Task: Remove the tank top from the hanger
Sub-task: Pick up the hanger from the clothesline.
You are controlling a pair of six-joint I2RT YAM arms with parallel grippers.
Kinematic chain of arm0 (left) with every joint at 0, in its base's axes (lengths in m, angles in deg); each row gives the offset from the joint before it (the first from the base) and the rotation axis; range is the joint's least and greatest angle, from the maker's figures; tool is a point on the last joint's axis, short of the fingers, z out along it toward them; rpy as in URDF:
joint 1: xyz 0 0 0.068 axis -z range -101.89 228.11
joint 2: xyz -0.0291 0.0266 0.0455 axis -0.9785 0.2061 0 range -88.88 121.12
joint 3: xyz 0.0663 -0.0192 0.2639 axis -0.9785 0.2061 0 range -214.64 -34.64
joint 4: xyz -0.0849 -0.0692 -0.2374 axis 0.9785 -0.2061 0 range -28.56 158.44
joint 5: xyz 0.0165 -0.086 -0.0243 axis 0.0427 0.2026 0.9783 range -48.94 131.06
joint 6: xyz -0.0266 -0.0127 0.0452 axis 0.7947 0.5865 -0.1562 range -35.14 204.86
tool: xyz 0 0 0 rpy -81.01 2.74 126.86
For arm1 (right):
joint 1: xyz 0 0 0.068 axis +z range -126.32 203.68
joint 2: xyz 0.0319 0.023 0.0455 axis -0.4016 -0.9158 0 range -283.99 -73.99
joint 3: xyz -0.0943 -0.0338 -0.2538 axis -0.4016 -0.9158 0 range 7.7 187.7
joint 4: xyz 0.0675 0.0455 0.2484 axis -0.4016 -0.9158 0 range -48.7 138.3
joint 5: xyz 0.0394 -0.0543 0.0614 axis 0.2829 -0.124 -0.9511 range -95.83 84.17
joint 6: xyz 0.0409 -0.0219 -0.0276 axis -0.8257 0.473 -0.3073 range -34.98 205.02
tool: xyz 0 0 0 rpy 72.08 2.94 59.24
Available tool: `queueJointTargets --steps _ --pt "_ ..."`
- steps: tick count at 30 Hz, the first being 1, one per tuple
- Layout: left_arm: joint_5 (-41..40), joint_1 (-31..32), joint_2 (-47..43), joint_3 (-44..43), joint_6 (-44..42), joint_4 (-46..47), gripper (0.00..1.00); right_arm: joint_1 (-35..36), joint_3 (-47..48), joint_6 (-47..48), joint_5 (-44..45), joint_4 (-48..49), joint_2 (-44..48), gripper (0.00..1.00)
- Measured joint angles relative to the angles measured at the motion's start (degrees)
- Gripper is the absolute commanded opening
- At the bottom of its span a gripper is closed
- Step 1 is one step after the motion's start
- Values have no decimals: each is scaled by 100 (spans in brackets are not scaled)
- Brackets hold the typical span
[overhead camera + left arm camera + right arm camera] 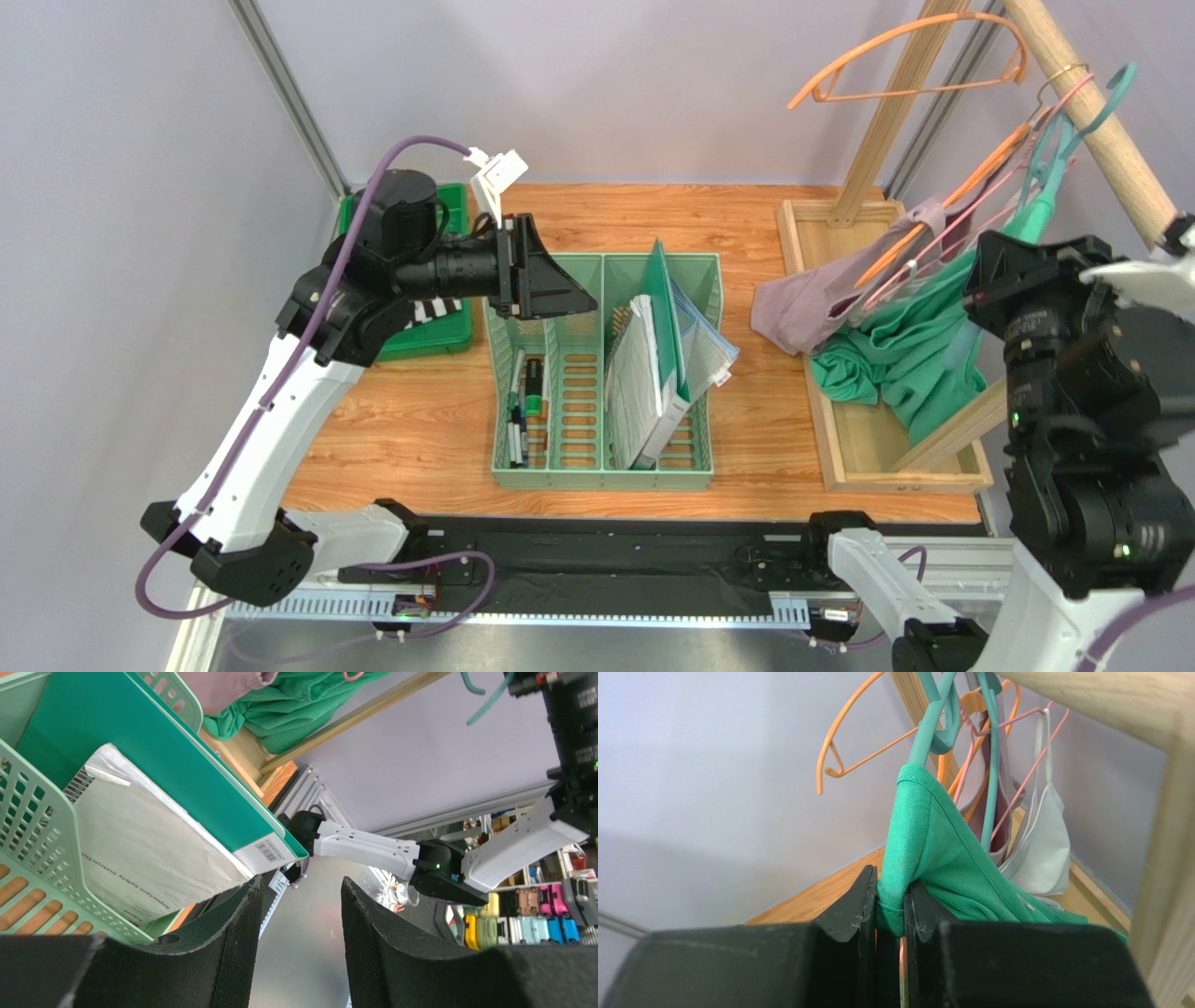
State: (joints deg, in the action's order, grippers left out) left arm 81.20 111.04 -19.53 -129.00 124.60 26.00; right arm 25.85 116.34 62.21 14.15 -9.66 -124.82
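1. A light wooden surface (407, 420) carries everything.
2. At its right stands a pale wooden clothes rack (898, 105) with a shallow wooden tray (842, 434) as its base. The tray catches the bunched lower part of a green tank top (948, 861), and a mauve garment (800, 311) droops over the tray's left rim.
3. In the middle sits a mint-green slatted plastic basket (603, 479) with three compartments. The left one holds a few pens lying flat. The right one holds a white padded envelope (638, 378) and a teal folder (685, 329), both leaning.
4. The tank top hangs by its strap from a teal plastic hanger (934, 714) on the rack, beside an orange wire hanger (840, 749) and a white garment (1039, 840).
5. A dark green tray (446, 336) at the back left holds something black-and-white striped that we cannot identify.
6. The right claw (891, 910) is clenched on the tank top's strap just below the hanger.
7. The left claw (298, 931) hovers above the basket's left half, fingers apart and gripping nothing.
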Motion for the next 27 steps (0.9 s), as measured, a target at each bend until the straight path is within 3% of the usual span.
queueJointTargets --steps 9,20,23,27 --pt "35 0 356 -173 -9 -46 50 0 13 -334 -415 -782 1012 0" --pt "330 59 367 -232 -79 107 50 0 417 -330 -1416 -2129 1392 0" --pt "358 374 404 -343 -63 295 51 0 920 -330 -1847 -2258 1381 0" --pt "192 1368 647 -804 -164 568 55 9 1403 -428 -2691 -2201 1421 0"
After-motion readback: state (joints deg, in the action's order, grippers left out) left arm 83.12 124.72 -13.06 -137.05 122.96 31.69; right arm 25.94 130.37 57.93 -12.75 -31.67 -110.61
